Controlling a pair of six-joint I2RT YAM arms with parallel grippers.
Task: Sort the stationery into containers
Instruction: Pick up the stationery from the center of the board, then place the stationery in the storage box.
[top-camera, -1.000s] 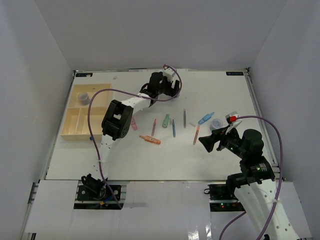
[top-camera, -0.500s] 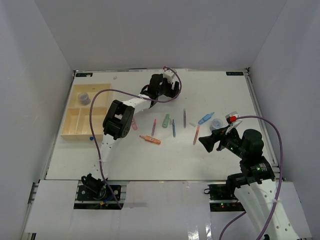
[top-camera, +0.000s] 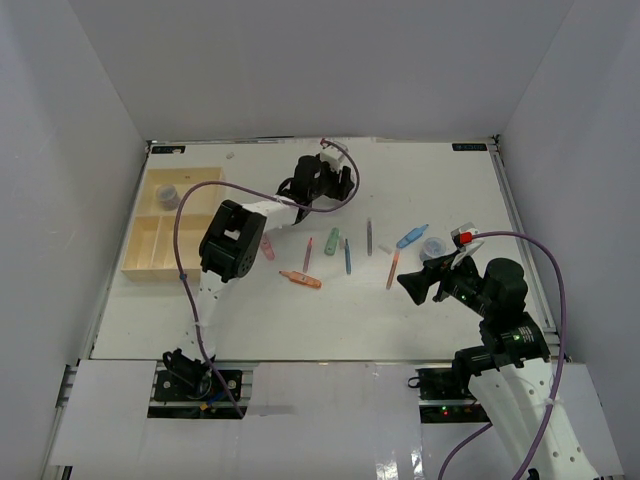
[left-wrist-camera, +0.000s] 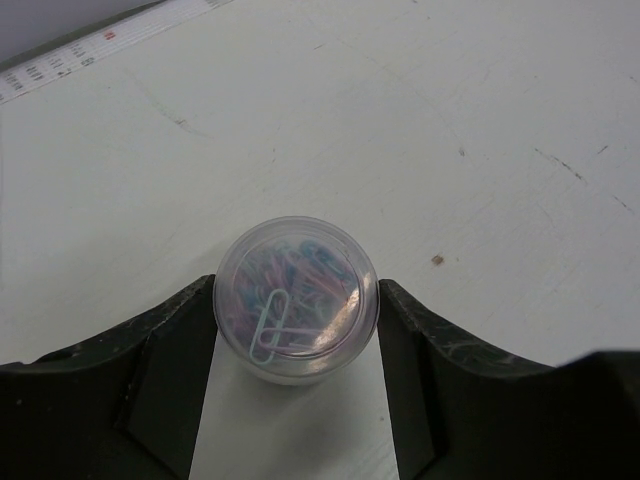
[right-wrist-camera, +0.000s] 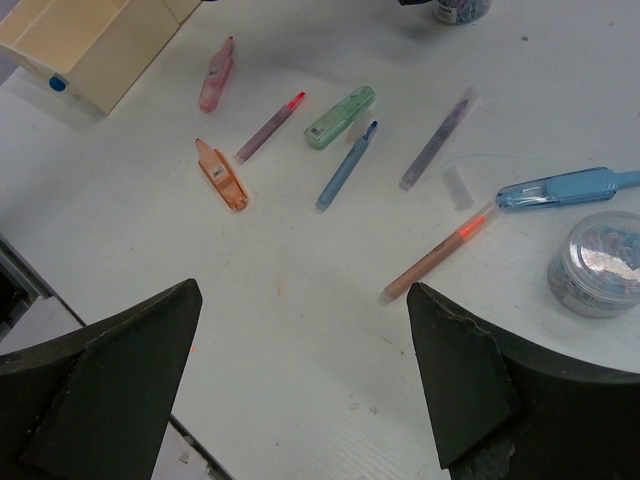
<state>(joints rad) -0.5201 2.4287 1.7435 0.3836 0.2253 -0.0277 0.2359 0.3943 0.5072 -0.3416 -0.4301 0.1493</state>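
Count three round pots: pot one (top-camera: 167, 193), pot two (left-wrist-camera: 296, 300) and pot three (right-wrist-camera: 600, 262).

Count eight pens in the right wrist view:
- one pink pen (right-wrist-camera: 215, 73)
- one orange pen (right-wrist-camera: 222, 175)
- one green pen (right-wrist-camera: 340, 117)
- two blue: a slim blue pen (right-wrist-camera: 346, 165) and a pale blue pen (right-wrist-camera: 556, 188)
- two purple: a red-tipped purple pen (right-wrist-camera: 268, 127) and a grey-purple pen (right-wrist-camera: 438, 138)
- one tan pen (right-wrist-camera: 438, 255) with a red band

Count two small clear caps (right-wrist-camera: 456, 187) and one tray (top-camera: 150, 240).

In the top view you also see one red-topped thing. Its kind cannot be told, so do not add it to the pen count.
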